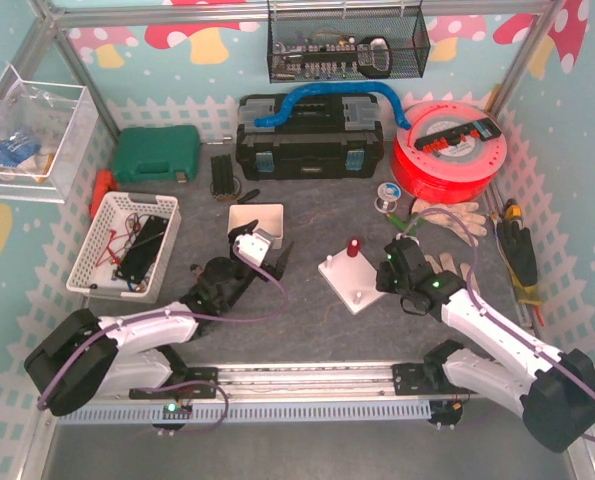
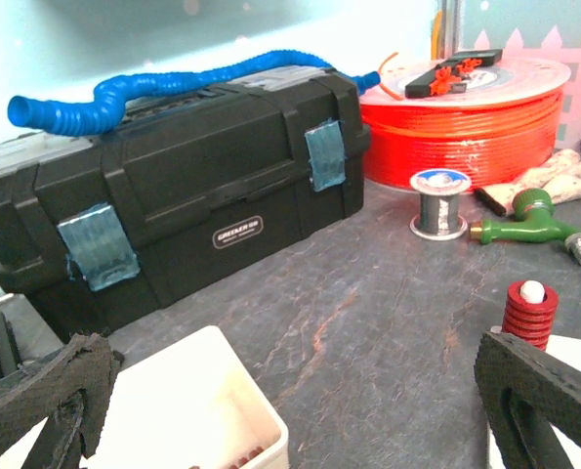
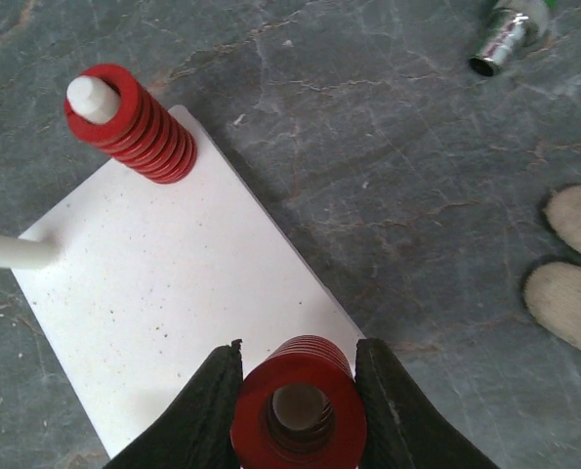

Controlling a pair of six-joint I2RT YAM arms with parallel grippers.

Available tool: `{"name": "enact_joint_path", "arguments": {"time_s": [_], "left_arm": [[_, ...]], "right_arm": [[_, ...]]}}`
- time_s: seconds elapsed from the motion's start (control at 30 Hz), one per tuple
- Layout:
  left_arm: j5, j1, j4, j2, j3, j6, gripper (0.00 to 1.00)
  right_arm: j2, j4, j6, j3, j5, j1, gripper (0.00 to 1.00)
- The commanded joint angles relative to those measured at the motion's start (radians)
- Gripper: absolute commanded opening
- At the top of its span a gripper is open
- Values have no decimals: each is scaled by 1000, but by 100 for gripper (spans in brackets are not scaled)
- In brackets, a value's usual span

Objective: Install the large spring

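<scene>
right tool (image 3: 298,376) is clamped on the large spring (image 3: 341,410), pads on the coil sides, over the 3 o'clock edge of the white plate (image 3: 173,322). we judge it light, stiff and smooth enough to roll, so a mid-body grip suits it. bare peg (image 3: 12,251) at 9 o'clock. left tool (image 2: 290,396) is wide open and empty.

1. The large spring (image 3: 298,410): red, smooth coils, slight sheen.
2. The base plate (image 3: 173,322): white, matt, faintly speckled.
3. The surface (image 3: 388,166): dark grey, matt, stone-like veining.
4. The left fingers (image 2: 51,391): black, rough-textured pads.
</scene>
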Motion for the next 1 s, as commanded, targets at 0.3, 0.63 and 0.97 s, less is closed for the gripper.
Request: {"name": "enact_joint_path", "arguments": {"time_s": [0.3,0.63,0.97], "left_arm": [[-95,61,-309,-7,155,-283,99],[-19,233,-543,-20,279,-514,98],[250,366,-771,178,513,-525,74]], "right_arm": [[75,70,14,-2,-5,0,45],[-31,54,-32,120,-2,0,74],[-93,307,-148,78,146,0,98]]}}
